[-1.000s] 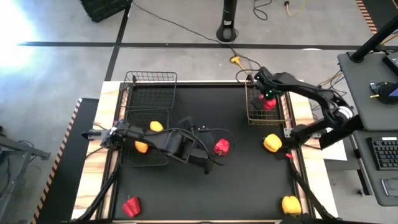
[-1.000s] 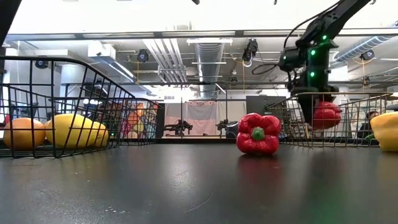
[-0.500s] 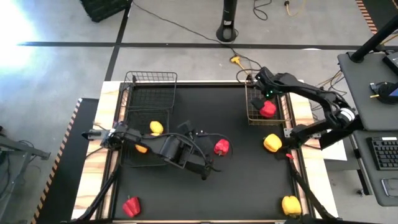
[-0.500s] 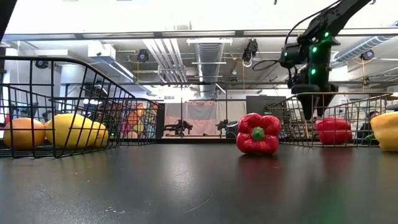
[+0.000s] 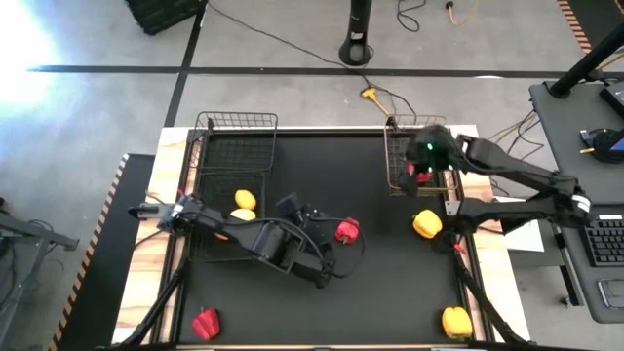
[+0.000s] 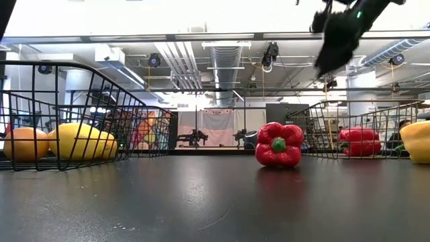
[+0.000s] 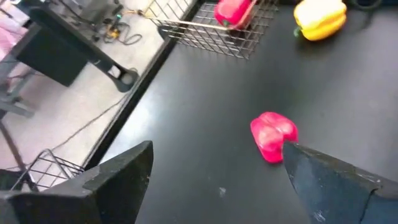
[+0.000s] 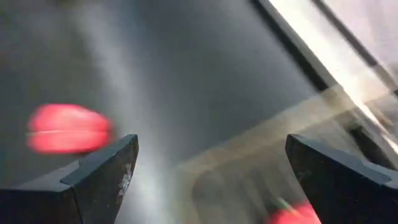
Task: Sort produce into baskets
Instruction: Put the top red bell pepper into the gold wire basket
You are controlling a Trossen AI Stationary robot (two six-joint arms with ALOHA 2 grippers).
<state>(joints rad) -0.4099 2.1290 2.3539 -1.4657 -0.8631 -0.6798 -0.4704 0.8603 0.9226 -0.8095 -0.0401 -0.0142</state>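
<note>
Your left jaws (image 7: 211, 180) stand wide, empty; the red pepper (image 7: 273, 135) just ahead looks light, glossy, slippery: grip its lumpy sides.

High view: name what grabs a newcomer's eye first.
A red pepper sits alone mid-table, with the open left gripper beside it. Another red pepper lies in the right basket, the open right gripper above it. Two yellow pieces and an orange one lie in the left basket.

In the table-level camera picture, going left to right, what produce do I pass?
Orange lemon-like piece in the left basket → yellow piece beside it → loose red pepper on the table → red pepper in the right basket → yellow pepper at the edge.
</note>
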